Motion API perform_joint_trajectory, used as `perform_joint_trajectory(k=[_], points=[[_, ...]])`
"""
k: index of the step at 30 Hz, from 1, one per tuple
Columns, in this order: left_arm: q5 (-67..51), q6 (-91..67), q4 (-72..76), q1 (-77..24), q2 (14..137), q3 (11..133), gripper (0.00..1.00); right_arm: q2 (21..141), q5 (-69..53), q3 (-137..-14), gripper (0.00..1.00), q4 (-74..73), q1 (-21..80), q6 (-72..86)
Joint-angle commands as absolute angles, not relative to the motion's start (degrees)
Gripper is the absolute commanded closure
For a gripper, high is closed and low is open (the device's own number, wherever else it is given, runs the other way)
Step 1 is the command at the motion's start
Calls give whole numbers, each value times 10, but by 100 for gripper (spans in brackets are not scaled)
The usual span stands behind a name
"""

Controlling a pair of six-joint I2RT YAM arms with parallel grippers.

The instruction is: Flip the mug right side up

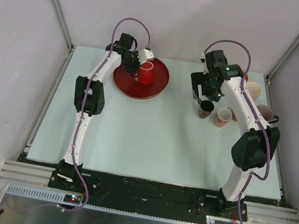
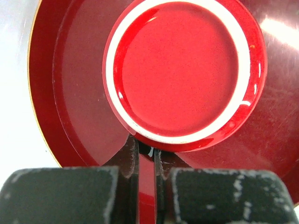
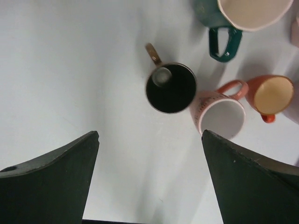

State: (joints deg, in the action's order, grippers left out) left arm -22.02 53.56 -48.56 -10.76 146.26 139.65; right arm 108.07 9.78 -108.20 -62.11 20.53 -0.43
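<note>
Overhead, the left gripper (image 1: 138, 63) is mostly masked by its own arm and camera, so its hold is hard to read there. The left wrist view settles it: the 2 black pads (image 2: 60, 196) are pinched on the thin red handle (image 2: 147, 186), whose lower end runs off the frame. The red mug (image 2: 184, 74) stands upside down on the red plate (image 2: 60, 93), on the far side of the table (image 1: 133, 138), left of centre. Its flat glossy base faces up, ringed by a white foot, and its mouth is hidden against the plate. The plate's rim is cut off at the top and right of the wrist view. Further right, the right gripper (image 3: 150, 135) hangs with its fingers spread wide, holding nothing, above a dark mug (image 3: 170, 87). Just beside that mug is a pink mug (image 3: 219, 114), then an orange cup (image 3: 271, 94). A teal mug (image 3: 224, 18) is cropped by the top edge.
</note>
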Motion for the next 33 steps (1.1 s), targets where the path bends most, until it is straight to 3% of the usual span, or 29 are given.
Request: perform_joint_trajectory(k=[1,8,14,23,29,31,33], points=[[-213,319,-432,-107,1371,1437,100,1013,5,-1081,3,-529,213,42],[-253,98,-408,-110,1288,1413,100,955,-160,-958,2,-251,223,178],[-324,-67,-393,-114,1219,1409,100,971,-260,-907,1,0,235,324],[-406,-119,-381,-136,1152,1359,100,1025,-313,-934,2,266,243,471],[-428,-115,-380,-147,1142,1338,100,1055,-309,-966,12,313,243,495],[-438,-112,-380,-150,1142,1332,100,1067,-308,-982,21,323,243,504],[-444,-106,-380,-153,1140,1325,100,1079,-301,-995,50,329,242,511]])
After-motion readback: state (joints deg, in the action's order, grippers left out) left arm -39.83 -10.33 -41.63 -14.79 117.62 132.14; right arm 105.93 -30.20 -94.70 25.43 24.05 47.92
